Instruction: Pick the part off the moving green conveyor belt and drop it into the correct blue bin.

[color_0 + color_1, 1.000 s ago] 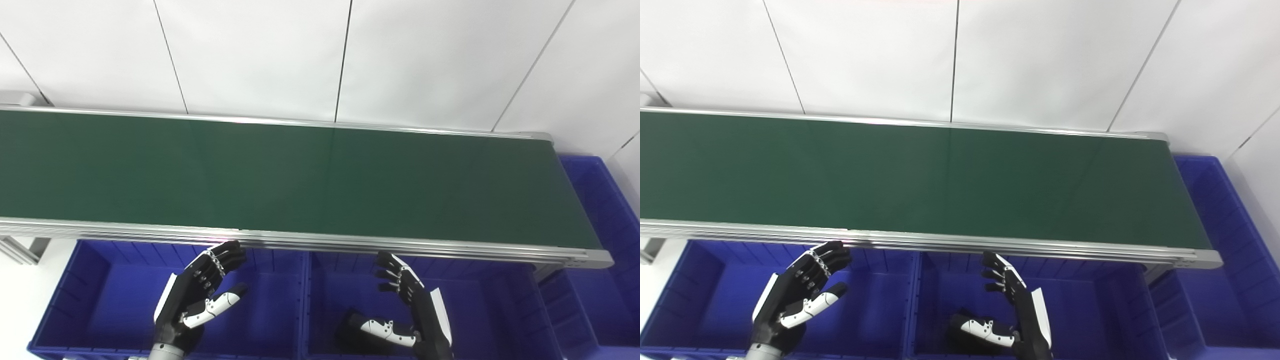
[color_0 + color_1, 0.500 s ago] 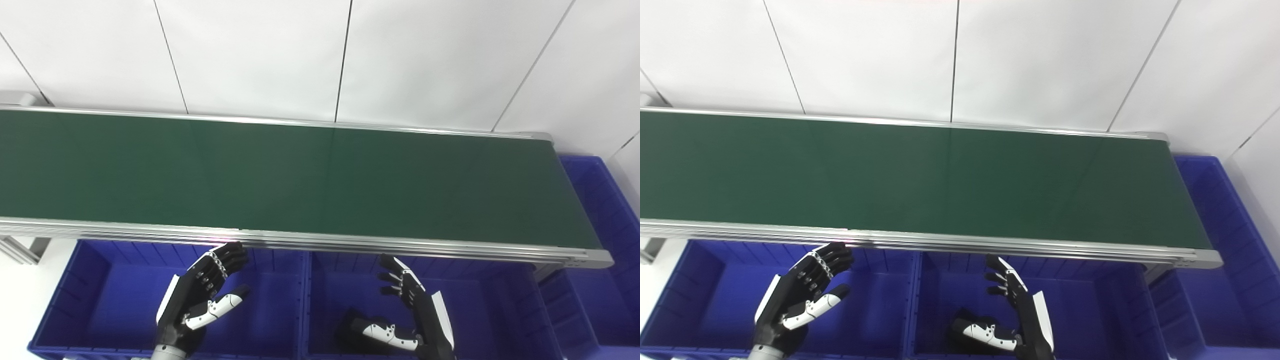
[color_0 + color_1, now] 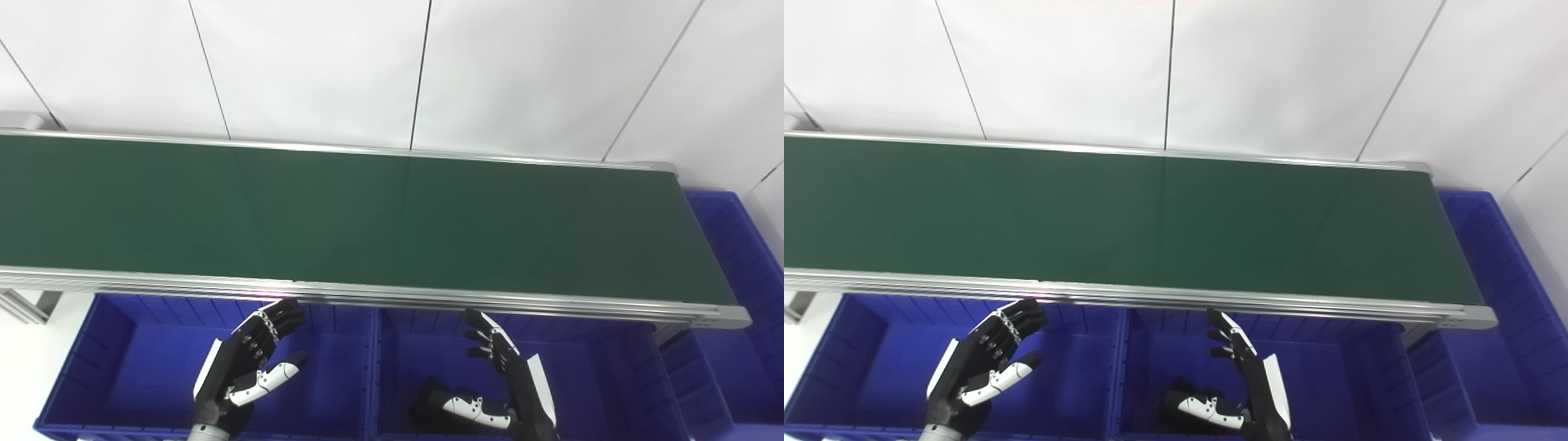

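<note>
A long green conveyor belt [image 3: 367,214] with silver rails runs left to right in front of a white panelled wall [image 3: 306,61], and no part can be seen on it. Below its near rail sit a left blue bin [image 3: 122,367] and a middle blue bin [image 3: 588,373], with another blue bin [image 3: 735,245] past the belt's right end. The left hand [image 3: 248,367] and right hand [image 3: 505,380] hover over the near bins, fingers spread and holding nothing.

Green belt [image 3: 367,214], blue bins [image 3: 141,367] (plain).
</note>
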You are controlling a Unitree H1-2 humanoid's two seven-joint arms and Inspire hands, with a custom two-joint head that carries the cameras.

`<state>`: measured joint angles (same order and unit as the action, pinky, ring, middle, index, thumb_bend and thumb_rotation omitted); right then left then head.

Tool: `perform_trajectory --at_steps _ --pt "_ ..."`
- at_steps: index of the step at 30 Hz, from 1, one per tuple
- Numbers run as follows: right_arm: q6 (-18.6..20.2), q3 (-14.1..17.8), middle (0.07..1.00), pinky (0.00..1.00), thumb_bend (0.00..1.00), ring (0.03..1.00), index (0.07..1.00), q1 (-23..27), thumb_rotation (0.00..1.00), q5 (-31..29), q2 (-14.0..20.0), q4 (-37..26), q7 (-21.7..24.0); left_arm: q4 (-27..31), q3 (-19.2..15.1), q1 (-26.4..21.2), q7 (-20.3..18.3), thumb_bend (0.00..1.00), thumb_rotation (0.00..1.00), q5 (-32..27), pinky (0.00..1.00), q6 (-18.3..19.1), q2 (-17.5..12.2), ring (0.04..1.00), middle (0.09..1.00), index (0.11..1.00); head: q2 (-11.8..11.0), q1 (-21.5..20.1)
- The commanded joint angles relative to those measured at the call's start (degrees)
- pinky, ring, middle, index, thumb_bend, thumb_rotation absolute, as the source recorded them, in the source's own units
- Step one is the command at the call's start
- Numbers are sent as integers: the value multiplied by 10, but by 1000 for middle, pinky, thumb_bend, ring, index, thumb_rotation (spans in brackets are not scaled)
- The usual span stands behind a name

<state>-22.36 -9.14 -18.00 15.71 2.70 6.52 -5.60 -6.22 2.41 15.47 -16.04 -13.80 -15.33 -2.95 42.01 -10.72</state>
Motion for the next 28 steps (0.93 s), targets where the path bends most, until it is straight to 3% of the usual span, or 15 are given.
perform_trajectory --at_steps 1,12,28 --pt "-23 3 853 710 637 809 860 0 133 2 -4 -19 -8 8 -1 -1 0 638 0 2 855 -25 3 753 747 740 0 2" --pt "-22 3 853 697 635 805 860 -4 82 4 -5 -29 -6 11 3 4 -11 627 0 -6 854 -27 0 763 752 743 -1 7" --pt "-31 3 849 686 645 793 862 1 83 1 -5 -15 -8 17 6 2 -12 634 0 -6 837 -24 0 756 747 743 3 10"
